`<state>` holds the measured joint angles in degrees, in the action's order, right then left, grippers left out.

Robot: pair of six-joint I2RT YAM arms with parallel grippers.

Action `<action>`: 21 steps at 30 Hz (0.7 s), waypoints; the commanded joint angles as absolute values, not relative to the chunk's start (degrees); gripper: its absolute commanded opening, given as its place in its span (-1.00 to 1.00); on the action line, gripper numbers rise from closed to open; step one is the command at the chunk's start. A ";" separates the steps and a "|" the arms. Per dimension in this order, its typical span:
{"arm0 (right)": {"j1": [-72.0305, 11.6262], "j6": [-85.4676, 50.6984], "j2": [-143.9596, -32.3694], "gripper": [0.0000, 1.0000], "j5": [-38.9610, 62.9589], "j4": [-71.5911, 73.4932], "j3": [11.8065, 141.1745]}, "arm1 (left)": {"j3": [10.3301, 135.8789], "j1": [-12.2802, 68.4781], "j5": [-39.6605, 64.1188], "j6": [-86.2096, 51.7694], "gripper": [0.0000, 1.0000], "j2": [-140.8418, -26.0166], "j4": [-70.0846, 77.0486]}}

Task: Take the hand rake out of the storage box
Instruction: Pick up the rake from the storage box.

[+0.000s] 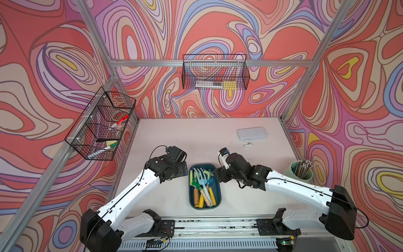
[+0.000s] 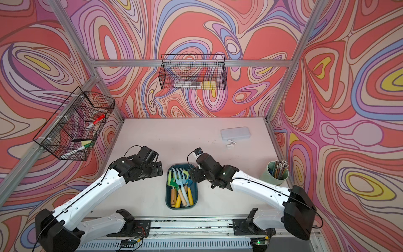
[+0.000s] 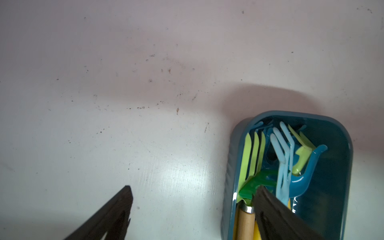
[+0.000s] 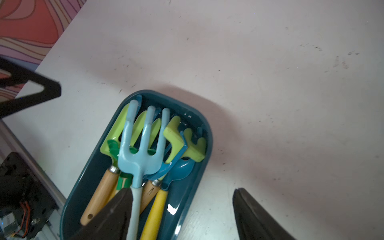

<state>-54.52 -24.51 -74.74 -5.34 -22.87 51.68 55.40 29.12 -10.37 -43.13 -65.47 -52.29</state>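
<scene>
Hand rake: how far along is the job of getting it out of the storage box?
Nothing is done yet: the light blue rake lies on top of the other tools inside the storage box. In hand: the right gripper hovers open over that box, gripping nothing; the left gripper is open beside it. Remaining: grasp, lift, set it outside.

The storage box (image 1: 218,192) sits on the table (image 1: 165,135) dead ahead of me, with the hand rake (image 1: 200,175) lying on top of the other tools (image 1: 197,196) in it. My left claw (image 3: 194,188) straddles the box's wall at 10 o'clock, and my right claw (image 4: 182,191) straddles it at 2 o'clock (each has one finger over the tools). A flat case (image 1: 250,133) lies well apart at 1 o'clock, a pencil cup (image 1: 302,173) at 3.
</scene>
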 commanded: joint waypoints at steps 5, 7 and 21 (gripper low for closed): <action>-62.35 -33.58 -82.97 0.10 -5.66 -21.09 53.61 | 57.04 24.31 -11.84 -39.50 0.99 -68.04 -51.91; -63.24 -34.63 -84.72 0.02 -5.06 -20.12 53.40 | 58.29 24.07 -14.96 -40.06 0.99 -69.07 -53.20; -63.72 -37.22 -91.22 -0.32 -1.93 -13.81 52.41 | 59.63 23.91 -14.51 -40.61 0.99 -71.13 -54.46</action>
<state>-63.20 -35.94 -90.04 -2.50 -15.38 52.18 58.98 24.27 -13.89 -40.51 -71.33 -52.77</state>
